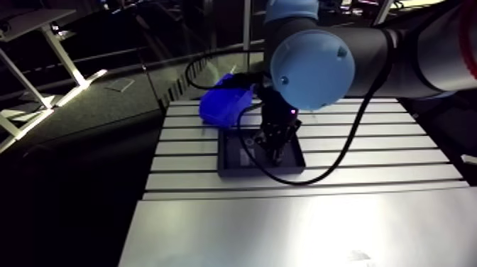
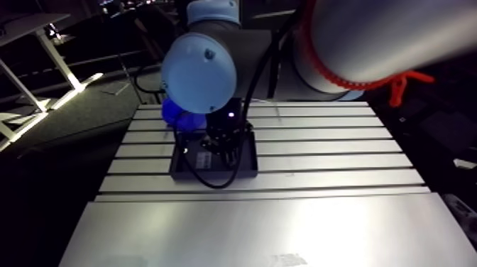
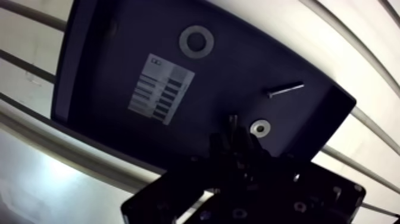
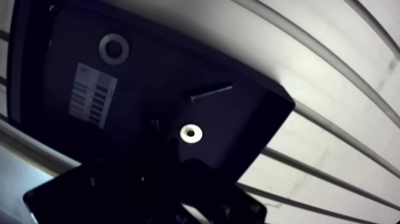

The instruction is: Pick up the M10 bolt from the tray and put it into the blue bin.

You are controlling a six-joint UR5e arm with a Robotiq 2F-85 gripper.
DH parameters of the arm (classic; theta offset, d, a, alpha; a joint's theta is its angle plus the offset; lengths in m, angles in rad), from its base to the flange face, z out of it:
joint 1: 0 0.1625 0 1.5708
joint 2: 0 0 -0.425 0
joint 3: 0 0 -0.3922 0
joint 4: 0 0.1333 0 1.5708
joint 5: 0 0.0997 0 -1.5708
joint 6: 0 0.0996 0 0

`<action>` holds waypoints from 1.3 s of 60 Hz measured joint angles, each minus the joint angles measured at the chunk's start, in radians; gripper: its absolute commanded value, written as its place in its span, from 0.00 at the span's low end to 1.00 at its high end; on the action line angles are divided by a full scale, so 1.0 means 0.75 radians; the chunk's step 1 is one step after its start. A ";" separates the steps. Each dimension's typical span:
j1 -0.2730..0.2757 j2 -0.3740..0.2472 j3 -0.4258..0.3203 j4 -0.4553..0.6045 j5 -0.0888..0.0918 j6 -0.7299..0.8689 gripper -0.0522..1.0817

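Note:
In the wrist view my gripper (image 3: 233, 142) hangs low over the dark tray (image 3: 101, 53), its two dark fingers close together. A short dark bolt (image 3: 233, 121) pokes out from between the fingertips, and the fingers look shut on it. In the arm view the gripper (image 1: 275, 145) reaches down into the black tray (image 1: 227, 170) on the slotted table. The blue bin (image 1: 223, 103) stands just behind the tray's far left corner, partly hidden by the wrist.
On the tray floor lie a large grey washer (image 3: 196, 41), a thin silver screw (image 3: 284, 90), a small bright washer (image 3: 259, 127) beside the fingers and a white label (image 3: 162, 88). The slotted table (image 1: 369, 153) extends right of the tray, with a smooth plate (image 1: 284, 227) in front.

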 measured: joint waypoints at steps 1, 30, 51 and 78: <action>0.000 -0.002 -0.001 0.000 0.000 0.000 0.86; 0.004 -0.136 -0.034 0.038 0.014 -0.018 0.97; 0.016 -0.214 -0.139 0.173 0.023 -0.103 0.99; 0.105 -0.179 -0.409 0.325 0.028 -0.375 0.98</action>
